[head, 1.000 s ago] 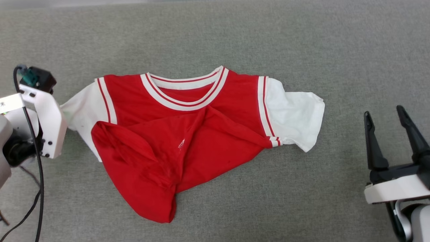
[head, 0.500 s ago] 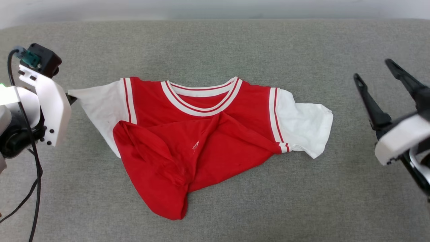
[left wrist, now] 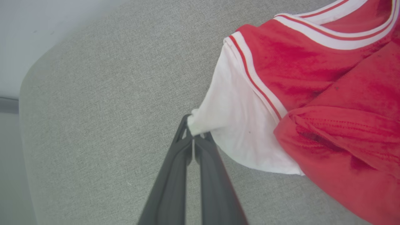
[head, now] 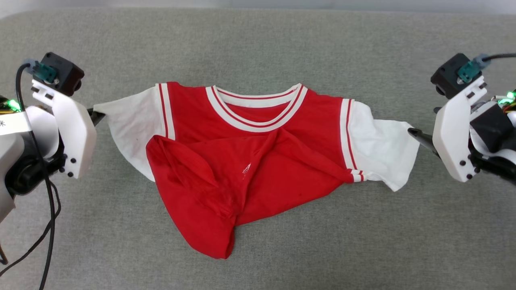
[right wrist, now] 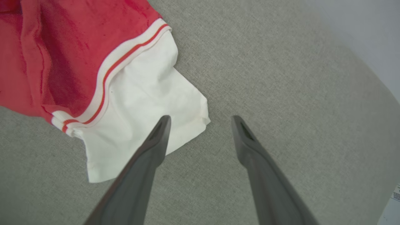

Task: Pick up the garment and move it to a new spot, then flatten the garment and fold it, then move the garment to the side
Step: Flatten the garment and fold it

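1. A grey, fabric-covered counter [head: 258, 44] runs up to a pale wall.
2. At the left, the left hand [left wrist: 191, 132] is pinched tight on the tip of the white left-side sleeve [head: 125, 121].
3. The garment [head: 250, 169] lies mid-counter with its collar on the far side. Its red lower part is bunched up over the chest, so it is not yet flat or folded.
4. At the right, the right hand [right wrist: 201, 120] stands wide around the corner of the right-side sleeve [right wrist: 140, 103], gripping nothing.
5. Flattening looks barely begun; folding and setting aside remain.
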